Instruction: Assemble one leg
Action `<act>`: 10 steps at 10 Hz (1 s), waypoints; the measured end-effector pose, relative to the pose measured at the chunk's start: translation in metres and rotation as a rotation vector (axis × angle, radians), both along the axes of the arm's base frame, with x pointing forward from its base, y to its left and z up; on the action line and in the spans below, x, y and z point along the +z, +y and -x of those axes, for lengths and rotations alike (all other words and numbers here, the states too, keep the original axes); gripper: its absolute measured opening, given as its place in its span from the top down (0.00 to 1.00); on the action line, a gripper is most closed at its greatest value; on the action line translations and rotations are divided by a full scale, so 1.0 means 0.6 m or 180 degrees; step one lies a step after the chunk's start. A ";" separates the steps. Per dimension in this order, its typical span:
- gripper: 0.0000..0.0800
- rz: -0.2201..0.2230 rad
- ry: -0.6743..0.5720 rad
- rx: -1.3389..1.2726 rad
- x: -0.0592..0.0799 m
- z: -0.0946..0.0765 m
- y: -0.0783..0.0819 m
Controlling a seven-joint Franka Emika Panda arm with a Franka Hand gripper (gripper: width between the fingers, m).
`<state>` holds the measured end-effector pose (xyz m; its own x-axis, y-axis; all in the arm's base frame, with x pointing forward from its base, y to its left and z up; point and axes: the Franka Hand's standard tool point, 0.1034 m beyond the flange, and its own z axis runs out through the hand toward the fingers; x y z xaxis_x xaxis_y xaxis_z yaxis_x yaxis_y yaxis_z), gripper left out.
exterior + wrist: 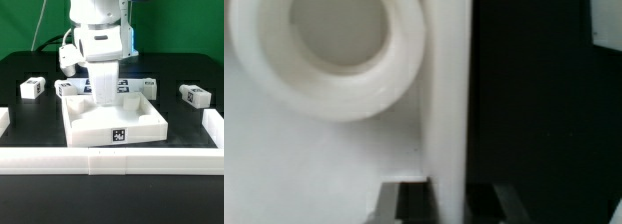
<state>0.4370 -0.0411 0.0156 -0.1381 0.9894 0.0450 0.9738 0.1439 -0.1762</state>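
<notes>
Robotics lab | black table [190,125] | green backdrop [25,25] | white border rails [110,160]

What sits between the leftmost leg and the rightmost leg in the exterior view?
In the exterior view, the white tray part lies between the leftmost leg and rightmost leg, with the arm over it.

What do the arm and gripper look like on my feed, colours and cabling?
The glossy white robot arm has rounded segments. Its gripper has a boxy white body and dark grey fingers. A small white-and-black module sits at the wrist on the exterior view's left, with a thin pale cable behind it. No markings show.
</notes>
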 end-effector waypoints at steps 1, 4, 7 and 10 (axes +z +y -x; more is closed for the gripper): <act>0.92 0.0000 0.0000 0.0000 0.000 0.000 0.000; 0.92 0.0025 -0.0048 -0.0252 0.002 -0.015 0.042; 0.92 0.0014 -0.0121 -0.0435 0.000 -0.053 0.105; 0.92 -0.0014 -0.0185 -0.0476 0.001 -0.087 0.144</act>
